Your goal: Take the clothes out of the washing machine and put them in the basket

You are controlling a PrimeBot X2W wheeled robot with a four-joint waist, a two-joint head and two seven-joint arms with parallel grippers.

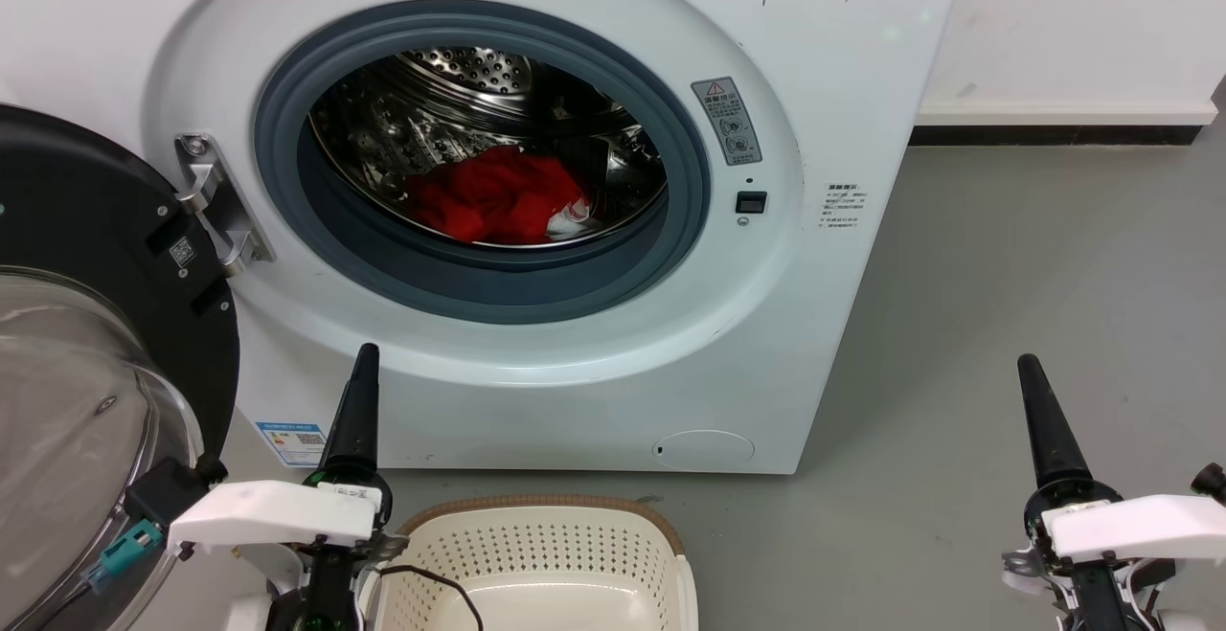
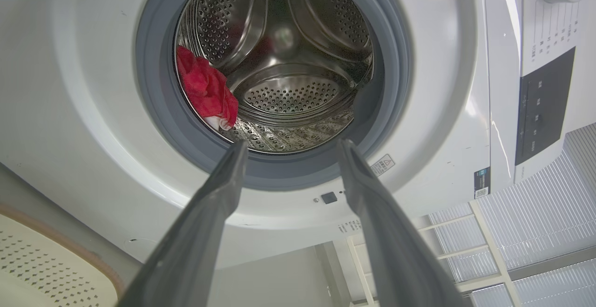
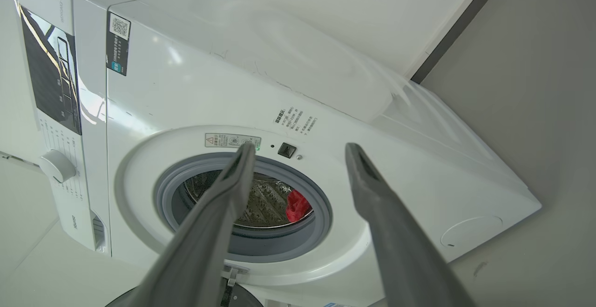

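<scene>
The washer [image 1: 843, 56] door [image 1: 57, 162] hangs wide, with open floor [image 1: 1006, 277] to its right. Clothes [image 1: 493, 195] lie inside. Left gripper [image 2: 292, 143] and right gripper [image 3: 300, 146] are spread, seemingly touching nothing.

Support surface: grey floor [image 1: 1034, 258], smooth and matt. 2 items stand directly on it.

Item 1: white washing machine [image 1: 843, 85], upright, its back toward the white wall [image 1: 1082, 18].

Item 2: cream perforated basket [image 1: 536, 554] with a brown rim, just in front of the machine's base and below the porthole, with a narrow strip of floor between them.

In the head view, the floor runs on past the machine's right side to a black skirting strip [image 1: 1054, 134] at the foot of the wall.
</scene>
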